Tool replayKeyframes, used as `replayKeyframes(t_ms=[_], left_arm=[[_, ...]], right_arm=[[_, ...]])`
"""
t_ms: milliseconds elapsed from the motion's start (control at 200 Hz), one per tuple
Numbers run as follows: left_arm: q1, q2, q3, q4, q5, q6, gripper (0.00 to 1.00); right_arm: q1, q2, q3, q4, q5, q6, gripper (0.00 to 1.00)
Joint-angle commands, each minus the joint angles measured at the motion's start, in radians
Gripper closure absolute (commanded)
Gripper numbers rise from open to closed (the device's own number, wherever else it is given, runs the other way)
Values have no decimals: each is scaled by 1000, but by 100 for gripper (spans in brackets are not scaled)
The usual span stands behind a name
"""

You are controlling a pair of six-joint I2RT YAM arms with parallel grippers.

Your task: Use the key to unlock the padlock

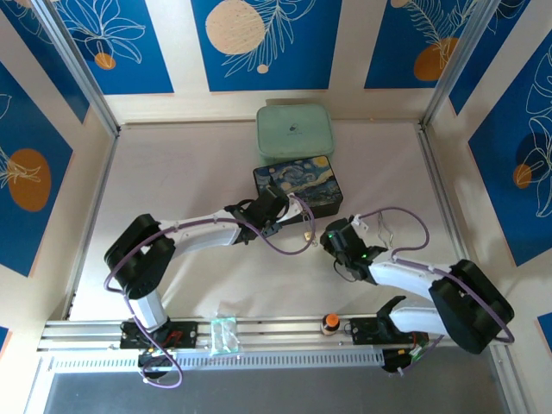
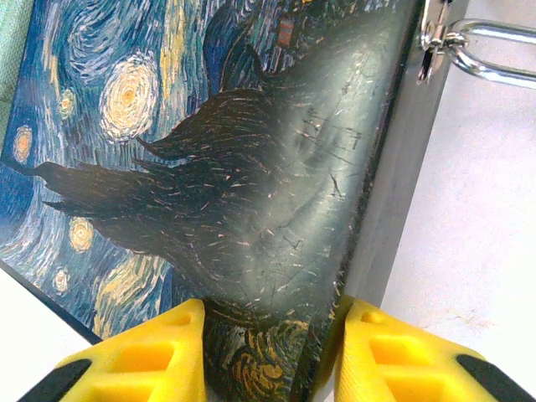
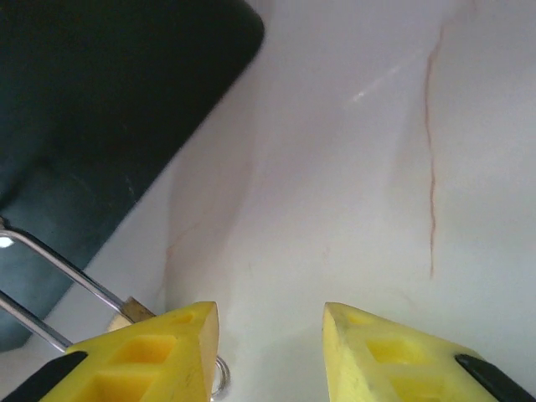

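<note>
The dark-blue painted box (image 1: 297, 184) lies at the table's middle back. My left gripper (image 1: 276, 203) is shut on its near corner, and in the left wrist view the yellow fingers (image 2: 159, 352) clamp the box (image 2: 209, 167) from both sides. A silver shackle (image 2: 490, 63) hangs at the box's edge. The brass padlock (image 3: 130, 311) peeks out behind the left finger of my right gripper (image 3: 270, 316), its long shackle (image 3: 59, 264) running back to the box. The right gripper (image 1: 326, 237) is open and empty beside the padlock (image 1: 308, 233). A small silver ring (image 3: 219, 377) shows by that finger; the key is hidden.
A mint-green case (image 1: 294, 129) sits behind the box. Bent silver wire loops (image 1: 382, 226) rise over the right arm. An orange-topped knob (image 1: 329, 323) and a clear plastic piece (image 1: 223, 335) rest on the front rail. Patterned walls with metal posts enclose the table.
</note>
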Motion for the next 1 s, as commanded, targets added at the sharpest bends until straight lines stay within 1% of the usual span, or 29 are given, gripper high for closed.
replayKeyframes(t_ms=[0,115,265,315,395,520,590,695,825,996], left_arm=[[-4,59,-48,-274,29,-47,65],[-9,68,-36,-277,36,-49,65],[-18,85,-10,-292,36,-47,65],[-21,85,-7,-292,37,-47,66],[-21,87,-9,-289,46,-48,66],[-22,94,-5,-291,51,-52,66],[-25,99,-1,-297,50,-51,66],[-26,102,3,-297,50,-51,66],[-27,102,5,-305,50,-51,66],[-27,109,12,-305,50,-57,67]], right_arm=[[-75,-61,26,-36,-182,-263,63],[-96,-92,79,-94,-284,-417,61],[-93,-18,179,-210,-343,-557,61],[-88,9,202,-225,-353,-584,63],[-85,48,226,-226,-379,-623,68],[-103,95,244,-185,-426,-648,67],[-123,116,255,-181,-430,-657,64],[-159,159,265,-162,-501,-669,62],[-151,184,272,-154,-532,-692,62],[-113,205,269,-141,-504,-698,62]])
